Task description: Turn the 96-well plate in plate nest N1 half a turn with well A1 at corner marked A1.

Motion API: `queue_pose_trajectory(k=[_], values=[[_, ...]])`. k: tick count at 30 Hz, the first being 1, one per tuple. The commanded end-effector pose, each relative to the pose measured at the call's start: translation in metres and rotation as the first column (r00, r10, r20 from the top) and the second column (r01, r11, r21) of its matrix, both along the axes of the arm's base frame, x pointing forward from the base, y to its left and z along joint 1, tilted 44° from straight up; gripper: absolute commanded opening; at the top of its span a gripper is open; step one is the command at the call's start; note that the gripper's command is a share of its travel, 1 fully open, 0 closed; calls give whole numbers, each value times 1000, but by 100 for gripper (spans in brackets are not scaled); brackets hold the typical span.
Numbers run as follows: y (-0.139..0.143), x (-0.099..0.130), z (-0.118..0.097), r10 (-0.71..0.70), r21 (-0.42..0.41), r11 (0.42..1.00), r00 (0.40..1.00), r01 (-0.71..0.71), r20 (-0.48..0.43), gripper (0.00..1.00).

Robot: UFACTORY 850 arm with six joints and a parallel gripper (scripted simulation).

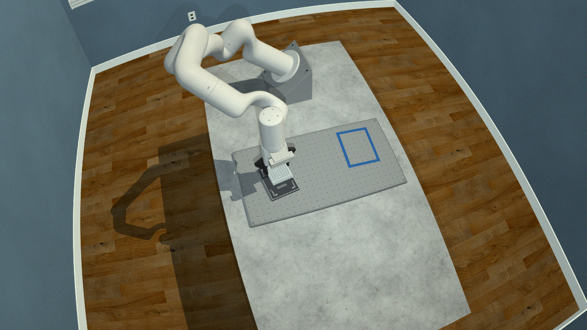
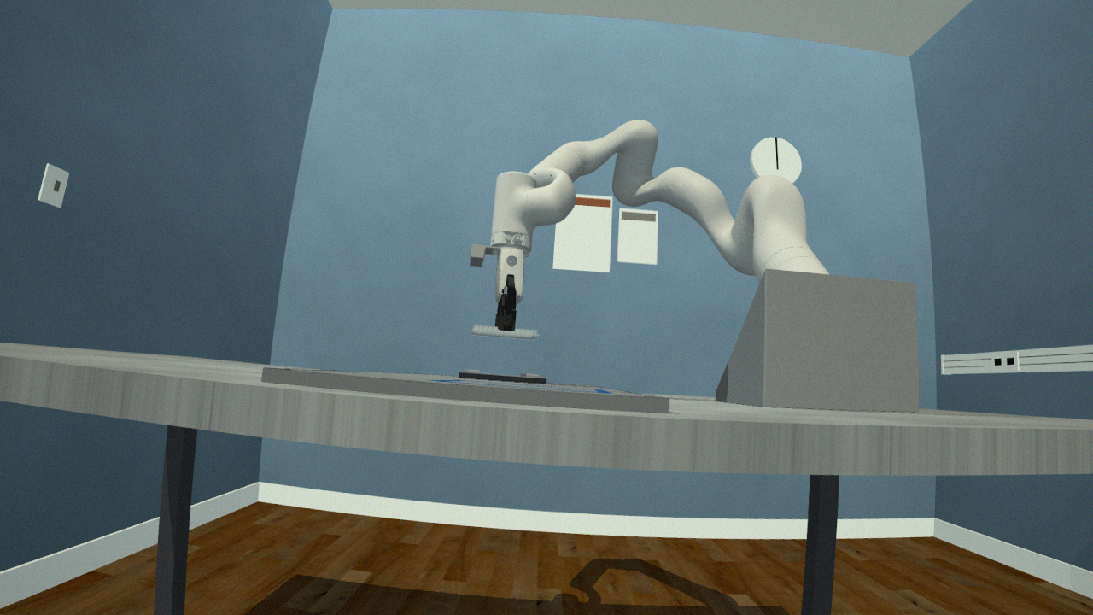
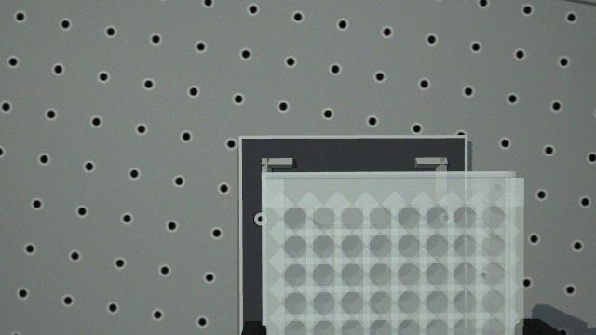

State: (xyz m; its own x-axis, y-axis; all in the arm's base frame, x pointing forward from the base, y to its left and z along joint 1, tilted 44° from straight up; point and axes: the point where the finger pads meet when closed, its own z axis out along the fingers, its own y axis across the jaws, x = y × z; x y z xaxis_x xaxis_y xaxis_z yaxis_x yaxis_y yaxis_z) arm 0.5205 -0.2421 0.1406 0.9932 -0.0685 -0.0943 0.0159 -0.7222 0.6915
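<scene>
My gripper (image 1: 275, 162) (image 2: 504, 322) is shut on the clear 96-well plate (image 1: 280, 174) (image 2: 504, 331) (image 3: 391, 251) and holds it level in the air. The black plate nest N1 (image 1: 284, 191) (image 2: 502, 377) (image 3: 349, 151) lies empty on the breadboard right below. In the wrist view the plate covers most of the nest and sits a little to its right. Two grey locators (image 3: 277, 163) (image 3: 430, 162) show past the plate's far edge. I cannot make out the plate's cut-off corner. The dark fingertips just show at the bottom edge of the wrist view, either side of the plate.
The grey perforated breadboard (image 1: 328, 192) (image 2: 343, 377) (image 3: 140, 93) carries a blue outlined rectangle (image 1: 363, 162) at its far right. The arm's grey pedestal (image 1: 301, 82) (image 2: 825, 343) stands behind the board.
</scene>
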Motion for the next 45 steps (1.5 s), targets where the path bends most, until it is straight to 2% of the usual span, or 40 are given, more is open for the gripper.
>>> queue_pose_trajectory(k=[1, 39, 45], values=[[-4, 0, -4, 1, 0, 1000, 1000, -1, 1, 0], [-43, -7, -45, 1, 0, 1000, 1000, -1, 1, 0], [-43, -7, -45, 1, 0, 1000, 1000, -1, 1, 0]])
